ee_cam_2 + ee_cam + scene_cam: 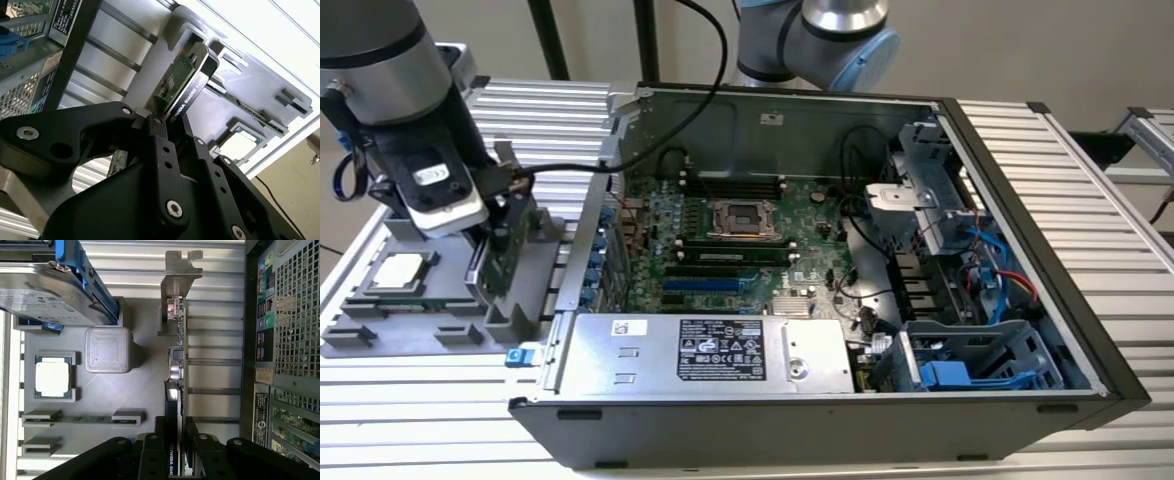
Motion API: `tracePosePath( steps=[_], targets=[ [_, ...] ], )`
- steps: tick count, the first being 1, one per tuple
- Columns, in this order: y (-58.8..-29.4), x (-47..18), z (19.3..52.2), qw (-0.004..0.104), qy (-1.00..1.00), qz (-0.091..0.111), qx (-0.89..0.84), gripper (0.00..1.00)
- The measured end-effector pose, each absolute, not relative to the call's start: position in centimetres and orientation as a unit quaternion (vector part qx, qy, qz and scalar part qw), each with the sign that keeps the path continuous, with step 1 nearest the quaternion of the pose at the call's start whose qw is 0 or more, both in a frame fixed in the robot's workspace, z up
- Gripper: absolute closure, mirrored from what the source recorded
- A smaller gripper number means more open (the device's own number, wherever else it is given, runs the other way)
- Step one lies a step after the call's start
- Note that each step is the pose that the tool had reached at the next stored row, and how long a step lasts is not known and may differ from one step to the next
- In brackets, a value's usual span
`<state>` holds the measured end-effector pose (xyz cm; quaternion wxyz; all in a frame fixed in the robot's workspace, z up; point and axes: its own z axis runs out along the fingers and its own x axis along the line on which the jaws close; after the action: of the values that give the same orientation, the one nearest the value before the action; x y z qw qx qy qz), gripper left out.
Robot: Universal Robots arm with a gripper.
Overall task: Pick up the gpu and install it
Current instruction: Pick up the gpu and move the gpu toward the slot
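Ribbed metal tabletop [1067, 180] carries everything. Clamped between the jaws, which are closed against both its faces, the gpu [176, 360] stands on edge in a grey tray [145, 390], its silver bracket at the end farthest from them. An open computer case [787, 425] sits just beside the jaws.

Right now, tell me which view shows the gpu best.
First wrist view: the gpu stands edge-on, visible from the fingers to its silver bracket. The second wrist view shows one corner; the exterior view shows a sliver below the gripper.
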<state>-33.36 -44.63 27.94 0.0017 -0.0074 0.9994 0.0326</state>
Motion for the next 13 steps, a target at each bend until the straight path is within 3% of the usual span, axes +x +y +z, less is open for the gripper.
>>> tracePosePath(
  steps=[13],
  targets=[
    [-44.63, -33.36, 28.43, 0.002, 0.999, 0.033, -0.007, 1.0]
  ],
)
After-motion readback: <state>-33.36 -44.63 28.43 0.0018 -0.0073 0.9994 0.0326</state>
